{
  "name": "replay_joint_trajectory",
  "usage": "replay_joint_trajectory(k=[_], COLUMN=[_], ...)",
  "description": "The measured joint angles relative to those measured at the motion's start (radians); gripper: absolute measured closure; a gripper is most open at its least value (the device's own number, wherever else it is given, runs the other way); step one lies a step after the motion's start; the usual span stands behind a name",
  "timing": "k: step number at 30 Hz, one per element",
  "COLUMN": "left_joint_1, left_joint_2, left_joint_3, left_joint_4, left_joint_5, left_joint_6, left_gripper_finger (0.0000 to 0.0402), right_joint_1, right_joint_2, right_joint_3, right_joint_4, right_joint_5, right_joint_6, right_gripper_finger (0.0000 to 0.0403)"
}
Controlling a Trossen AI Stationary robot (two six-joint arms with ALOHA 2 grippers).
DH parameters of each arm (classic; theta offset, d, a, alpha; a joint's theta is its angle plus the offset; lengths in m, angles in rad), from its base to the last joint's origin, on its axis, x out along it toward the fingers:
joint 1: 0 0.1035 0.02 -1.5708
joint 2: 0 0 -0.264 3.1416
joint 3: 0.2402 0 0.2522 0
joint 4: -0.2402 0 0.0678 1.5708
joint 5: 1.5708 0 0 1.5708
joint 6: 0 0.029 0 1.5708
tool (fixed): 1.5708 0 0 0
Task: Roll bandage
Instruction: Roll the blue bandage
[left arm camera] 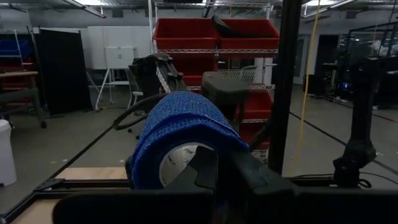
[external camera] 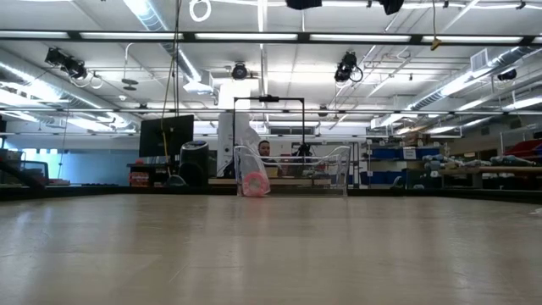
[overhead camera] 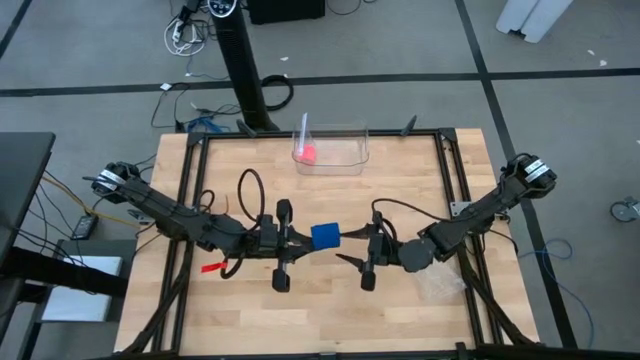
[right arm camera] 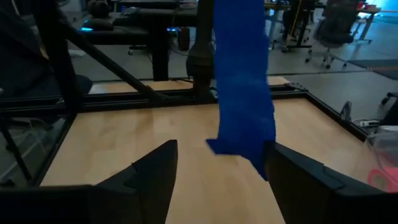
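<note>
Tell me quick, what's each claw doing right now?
Left gripper: shut on the blue bandage roll.
Right gripper: open, its fingers either side of the bandage's hanging end.

bandage (overhead camera: 326, 236) mid-tabletop (overhead camera: 320, 310), between left claw (overhead camera: 296, 243) on its left and right claw (overhead camera: 352, 246) on its right. clear bin (overhead camera: 335, 150) at far tabletop edge, behind the bandage; small object (overhead camera: 308, 153) in the bin. plastic bag (overhead camera: 440, 285) on tabletop, right of right claw.
</note>
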Motion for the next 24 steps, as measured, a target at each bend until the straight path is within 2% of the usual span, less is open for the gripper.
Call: replay_joint_trajectory(k=[10,13,15,21,24], left_joint_1=[-0.006,-0.006,-0.006,-0.006,-0.006], left_joint_2=[-0.006,-0.006,-0.006,-0.006,-0.006], left_joint_3=[0.000,0.000,0.000,0.000,0.000], left_joint_4=[-0.001,-0.001,0.001,0.026,0.025], left_joint_5=[0.003,0.003,0.005,0.030,0.030], left_joint_6=[0.000,0.000,0.000,0.000,0.003], left_gripper_finger=[0.0385,0.0385,0.0385,0.0385,0.0385], right_joint_1=[0.056,0.060,0.041,-0.033,-0.055], right_joint_2=[-0.007,-0.007,-0.007,0.004,0.021], right_joint_3=[0.000,0.000,0.000,0.000,0.000], right_joint_4=[-0.018,-0.015,-0.015,0.026,0.056], right_joint_5=[0.117,0.117,0.086,-0.109,-0.170], right_joint_6=[-0.002,-0.011,-0.010,0.009,0.007], right_gripper_finger=[0.0156,0.0156,0.0156,0.0156,0.0160])
